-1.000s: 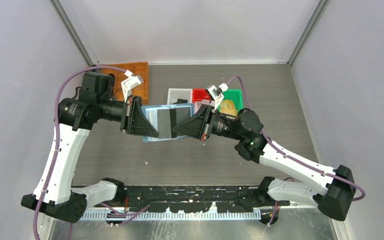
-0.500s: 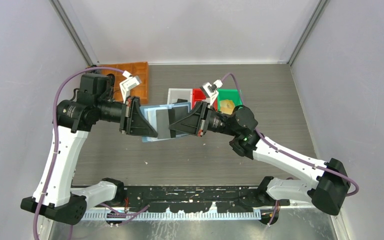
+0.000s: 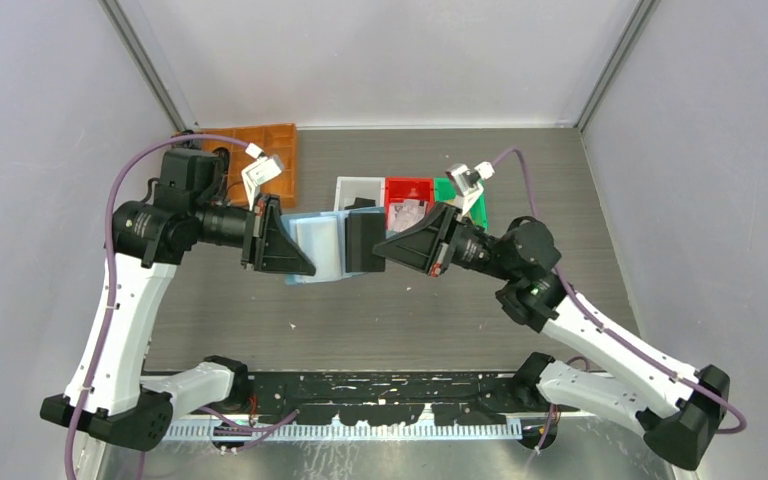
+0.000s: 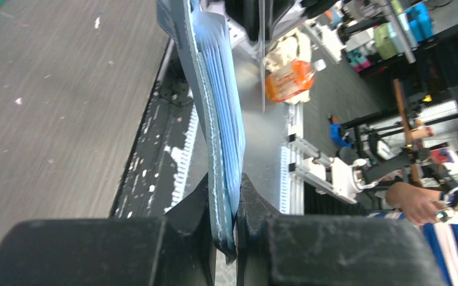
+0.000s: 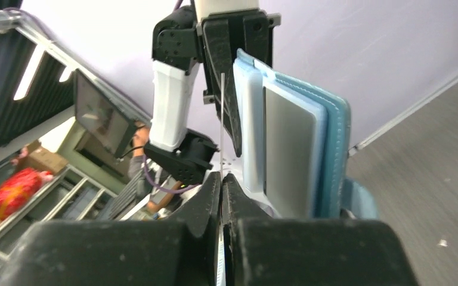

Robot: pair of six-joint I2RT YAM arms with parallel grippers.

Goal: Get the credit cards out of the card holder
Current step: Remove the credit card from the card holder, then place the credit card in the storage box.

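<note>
Because the card holder (image 3: 315, 247) looks soft and floppy, the left gripper (image 4: 225, 182) clamps its edge, holding it above the table (image 3: 580, 200). The right gripper (image 5: 222, 177) pinches a thin, stiff, slick card (image 3: 365, 243) by its end, seemingly clear of the pocket.

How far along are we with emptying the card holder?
No card clearly set down yet. In hand: left gripper clamps the card holder; right gripper pinches a dark card beside its open edge. Left: at least one grey card sits in a pocket.
</note>
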